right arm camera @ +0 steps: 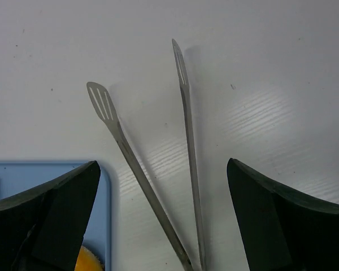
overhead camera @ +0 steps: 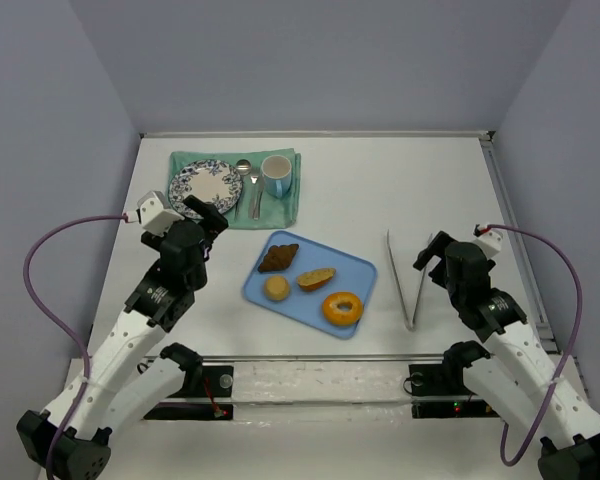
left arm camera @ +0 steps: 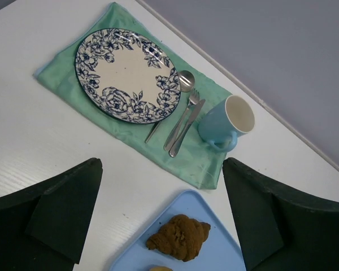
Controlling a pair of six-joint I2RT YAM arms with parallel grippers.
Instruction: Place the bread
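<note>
Overhead first. Both bread pieces sit on the blue tray (overhead camera: pixel 352 272) mid-worktop: the oblong roll (overhead camera: pixel 316 278) in the centre, the round bun (overhead camera: pixel 276 288) just to its left. The croissant (overhead camera: pixel 278 258) lies on the far side of them and the glazed donut (overhead camera: pixel 342 308) at the near right corner. Neither piece touches its neighbours. The tongs (overhead camera: pixel 408 282) lie on the worktop right of the tray. At far left are the patterned plate (overhead camera: pixel 206 185), the cutlery and the cup (overhead camera: pixel 277 175) on a green cloth (overhead camera: pixel 290 205). The left end effector (overhead camera: pixel 208 213) hangs near the plate's near edge, and the right end effector (overhead camera: pixel 430 250) sits by the tongs.

Left wrist. End effector released, fingers wide, nothing between them. I see the plate bare, the croissant at the tray's far corner, and a sliver of bun at the bottom edge. The roll is out of shot.

Right wrist. End effector released, fully spread, holding nothing. Both slotted tong tips lie between the fingers and point away. A tray corner and a bit of donut show at lower left.

Handling, my read: both pieces are light, soft and easily crushed, with a crust that may shed crumbs. Grip gently. Take the roll across its narrow waist, not end to end. Take the bun across its widest part, low down, so it doesn't squirt out.
</note>
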